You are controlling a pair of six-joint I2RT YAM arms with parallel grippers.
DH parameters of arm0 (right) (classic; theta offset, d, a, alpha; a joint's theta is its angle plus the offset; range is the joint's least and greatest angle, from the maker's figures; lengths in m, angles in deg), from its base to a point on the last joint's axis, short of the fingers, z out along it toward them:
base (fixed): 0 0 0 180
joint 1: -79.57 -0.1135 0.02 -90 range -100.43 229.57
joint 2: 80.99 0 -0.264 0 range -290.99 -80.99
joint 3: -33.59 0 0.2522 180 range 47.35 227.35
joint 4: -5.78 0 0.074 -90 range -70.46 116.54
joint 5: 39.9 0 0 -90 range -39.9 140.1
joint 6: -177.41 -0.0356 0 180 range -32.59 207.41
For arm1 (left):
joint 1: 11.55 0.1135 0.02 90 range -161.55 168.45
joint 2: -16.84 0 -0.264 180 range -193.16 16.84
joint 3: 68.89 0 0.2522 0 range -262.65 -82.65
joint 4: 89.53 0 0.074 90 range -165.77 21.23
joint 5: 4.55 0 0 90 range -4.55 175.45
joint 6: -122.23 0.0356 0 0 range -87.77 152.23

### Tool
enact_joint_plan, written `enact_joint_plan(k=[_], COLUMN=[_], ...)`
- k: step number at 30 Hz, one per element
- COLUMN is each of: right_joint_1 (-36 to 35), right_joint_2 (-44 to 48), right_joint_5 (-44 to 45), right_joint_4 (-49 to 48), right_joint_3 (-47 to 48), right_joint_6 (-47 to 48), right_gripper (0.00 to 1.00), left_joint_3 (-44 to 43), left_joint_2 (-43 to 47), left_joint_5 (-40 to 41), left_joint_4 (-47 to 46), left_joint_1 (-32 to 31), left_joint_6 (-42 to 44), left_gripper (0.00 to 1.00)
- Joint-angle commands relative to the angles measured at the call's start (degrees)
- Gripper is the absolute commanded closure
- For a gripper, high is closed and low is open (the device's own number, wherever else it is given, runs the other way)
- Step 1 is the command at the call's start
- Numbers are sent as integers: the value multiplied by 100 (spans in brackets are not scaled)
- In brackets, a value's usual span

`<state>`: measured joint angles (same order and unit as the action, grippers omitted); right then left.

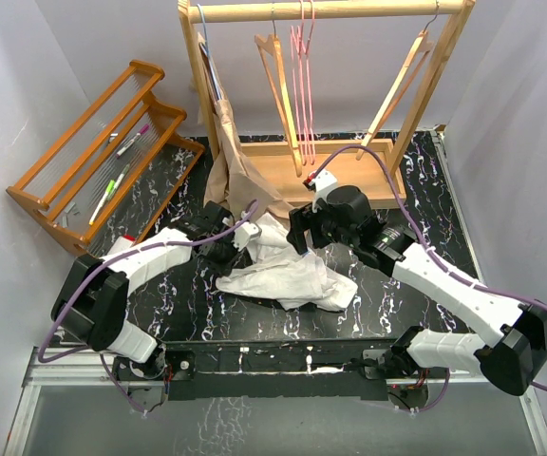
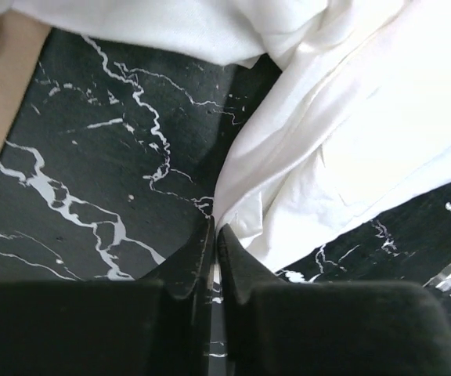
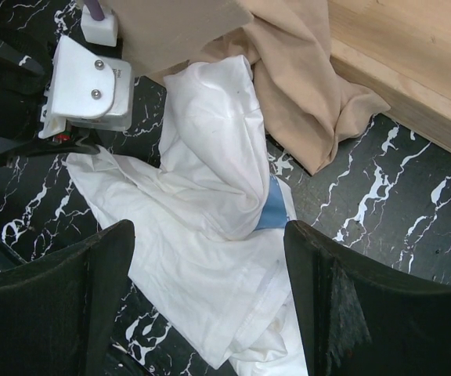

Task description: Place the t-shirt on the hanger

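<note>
The white t-shirt (image 1: 288, 275) lies crumpled on the black marble table, between the two arms. A patch of its blue print (image 3: 275, 210) shows in the right wrist view. My left gripper (image 1: 238, 237) is at the shirt's left edge. In the left wrist view its jaws (image 2: 216, 229) are pressed nearly together on a thin fold of the t-shirt (image 2: 343, 141). My right gripper (image 1: 310, 237) hovers over the shirt's upper part, open wide (image 3: 210, 227), with cloth (image 3: 202, 196) below and nothing between its fingers. The pink hanger (image 1: 302, 66) hangs from the wooden rail at the back.
A beige garment (image 1: 235, 171) droops from the wooden rack (image 1: 330, 11) onto the table, touching the t-shirt's top edge (image 3: 304, 102). Two light-wood hangers (image 1: 278, 76) (image 1: 402, 81) hang beside the pink one. A slatted wooden shelf (image 1: 103, 157) with markers stands at the left.
</note>
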<state>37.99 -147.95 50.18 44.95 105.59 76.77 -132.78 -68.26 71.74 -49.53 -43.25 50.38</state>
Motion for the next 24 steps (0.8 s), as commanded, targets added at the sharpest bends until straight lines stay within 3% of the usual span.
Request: enact_joint_plan(k=[1,11,24], right_joint_1=[20,19,26], right_joint_2=[302,333,96], right_joint_5=[58,-28,-227], right_joint_4=[-190,-116,-932], right_joint_3=[-49,178,336], right_joint_6=[-34,33,321], right_gripper=[20,20,21], left_joint_3=[-351,-2054,-4191], left_joint_2=[92,1144,1013], left_joint_5=[-159,-864,-969], left_joint_4=[176,1700,2823], left_joint_1=[-29,-43,-43], left_joint_6=[44,55,185], left_gripper=[100,100,100])
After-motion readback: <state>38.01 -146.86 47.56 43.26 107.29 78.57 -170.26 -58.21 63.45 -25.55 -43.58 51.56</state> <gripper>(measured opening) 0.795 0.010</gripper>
